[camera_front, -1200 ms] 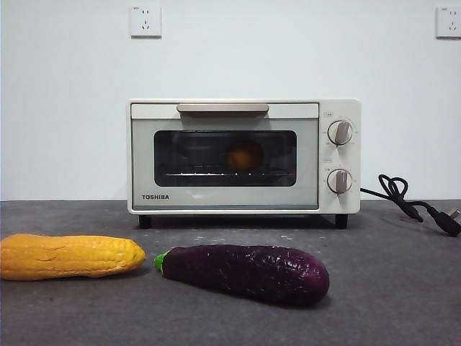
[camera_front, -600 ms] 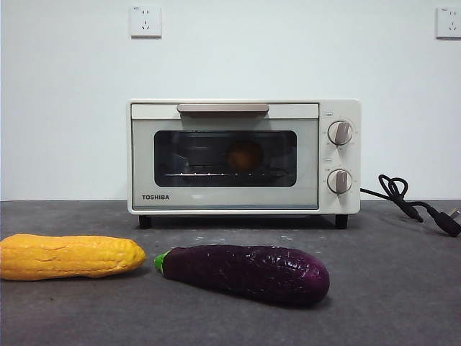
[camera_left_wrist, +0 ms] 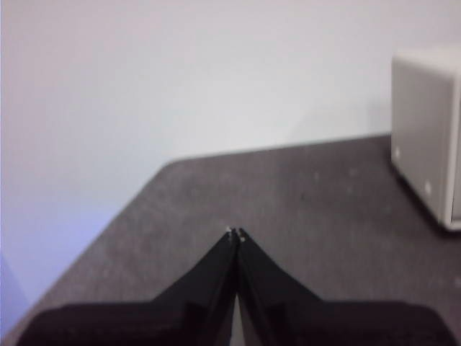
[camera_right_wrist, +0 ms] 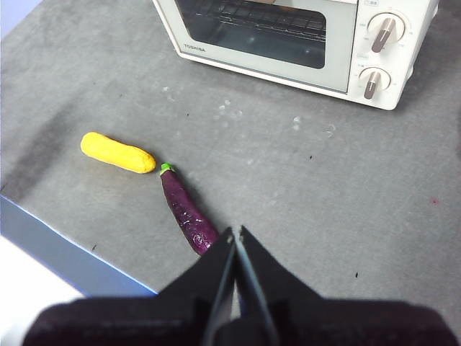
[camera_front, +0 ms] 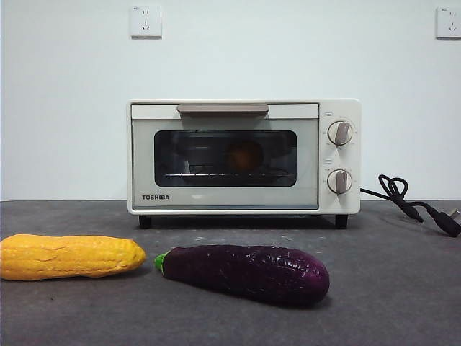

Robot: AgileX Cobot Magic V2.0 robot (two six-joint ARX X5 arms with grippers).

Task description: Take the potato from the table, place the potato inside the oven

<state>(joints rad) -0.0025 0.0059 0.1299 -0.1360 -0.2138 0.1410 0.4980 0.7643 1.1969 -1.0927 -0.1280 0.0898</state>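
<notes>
Front view: the oven (camera_front: 243,157) stood on the table (camera_front: 389,288) with its door closed; the potato (camera_front: 245,156) was visible as an orange-brown lump through the dark glass, resting on the wire rack inside. Two knobs sat at the oven's 3 o'clock side, and the black cord (camera_front: 410,202) trailed on the table from that side. In the foreground lay a yellow corn cob (camera_front: 68,256) at about 8 o'clock from the oven and a purple aubergine (camera_front: 245,272) at about 6 o'clock, their near ends just apart. Left wrist view: the left gripper (camera_left_wrist: 235,235) had its jaws closed together, holding nothing, above bare table beside the oven's side wall. Right wrist view: the right gripper (camera_right_wrist: 235,234) likewise had its jaws pressed together and empty, raised high over the table above the aubergine's blunt end.
</notes>
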